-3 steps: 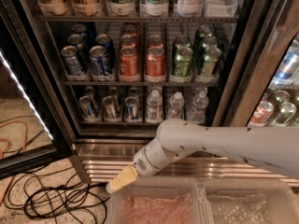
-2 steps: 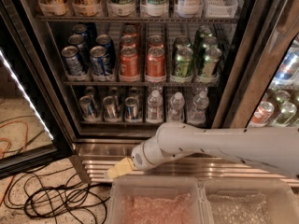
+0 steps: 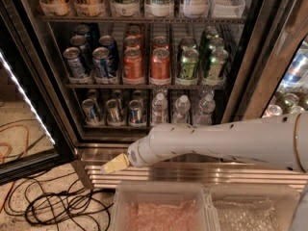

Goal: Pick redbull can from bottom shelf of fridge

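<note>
The gripper (image 3: pixel 115 165) has crept up and left, low in the frame, still under the bottom shelf (image 3: pixel 144 126); whether it is open or closed, I cannot tell. The redbull can (image 3: pixel 114 111) stands untouched at centre-left, so the approach is unfinished.

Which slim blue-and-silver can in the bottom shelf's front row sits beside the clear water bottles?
The rightmost slim can of the three; a clear plastic bottle stands on its right. The gripper is below the shelf, before the ribbed steel base.
</note>
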Controlling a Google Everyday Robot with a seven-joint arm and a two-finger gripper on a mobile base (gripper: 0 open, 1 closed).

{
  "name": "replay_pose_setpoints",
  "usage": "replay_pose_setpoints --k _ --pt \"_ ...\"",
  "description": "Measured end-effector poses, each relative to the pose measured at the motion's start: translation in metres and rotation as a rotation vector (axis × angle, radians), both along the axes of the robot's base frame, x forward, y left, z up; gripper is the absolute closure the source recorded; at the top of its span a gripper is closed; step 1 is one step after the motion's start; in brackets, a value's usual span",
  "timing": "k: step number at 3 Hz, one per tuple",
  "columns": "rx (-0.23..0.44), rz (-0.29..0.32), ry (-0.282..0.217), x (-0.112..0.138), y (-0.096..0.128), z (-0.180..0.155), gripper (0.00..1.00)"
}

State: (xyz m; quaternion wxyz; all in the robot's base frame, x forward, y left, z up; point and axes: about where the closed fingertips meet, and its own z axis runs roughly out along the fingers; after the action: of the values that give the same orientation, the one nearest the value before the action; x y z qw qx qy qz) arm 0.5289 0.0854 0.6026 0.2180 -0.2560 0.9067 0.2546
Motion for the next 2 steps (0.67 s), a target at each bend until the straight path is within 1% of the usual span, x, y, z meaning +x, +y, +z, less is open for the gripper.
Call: replay_pose_setpoints --k 1,2 --pt "0.033 -0.024 -0.003 0.003 0.003 -0.006 0.00" --pt "0.115 -0.120 -0.021 0.021 0.009 -0.020 0.00"
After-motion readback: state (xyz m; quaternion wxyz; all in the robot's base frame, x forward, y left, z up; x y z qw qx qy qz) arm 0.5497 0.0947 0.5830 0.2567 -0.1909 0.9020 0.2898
